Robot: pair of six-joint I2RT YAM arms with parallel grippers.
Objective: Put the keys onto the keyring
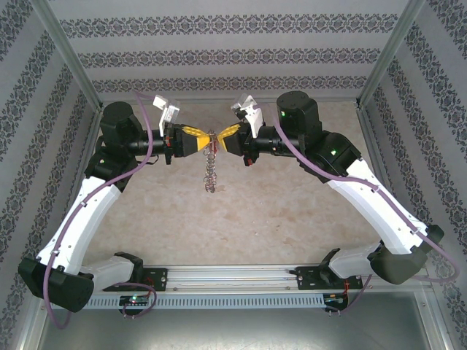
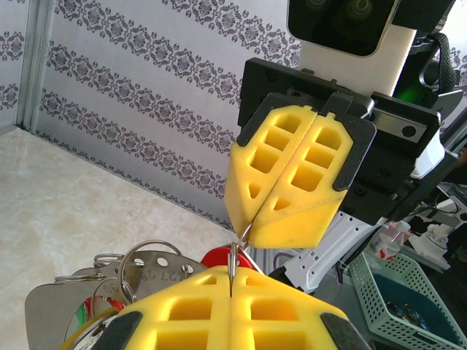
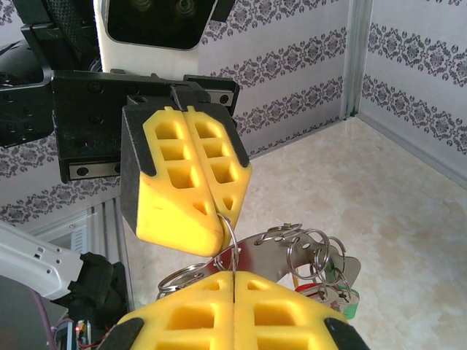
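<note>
Your left gripper [image 1: 203, 138] is clenched on a thin wire loop of the keyring [image 1: 210, 169], which dangles in mid-air above the table [image 1: 241, 226]. The keys [image 2: 217, 257] hang bunched beside it. Your right gripper [image 1: 221, 138] pinches the same loop, tip to tip. This looks like the threading step, and next you'll likely need to hold one side steady while the other works the loop.

Beige marbled tabletop [image 1: 241, 226]
</note>
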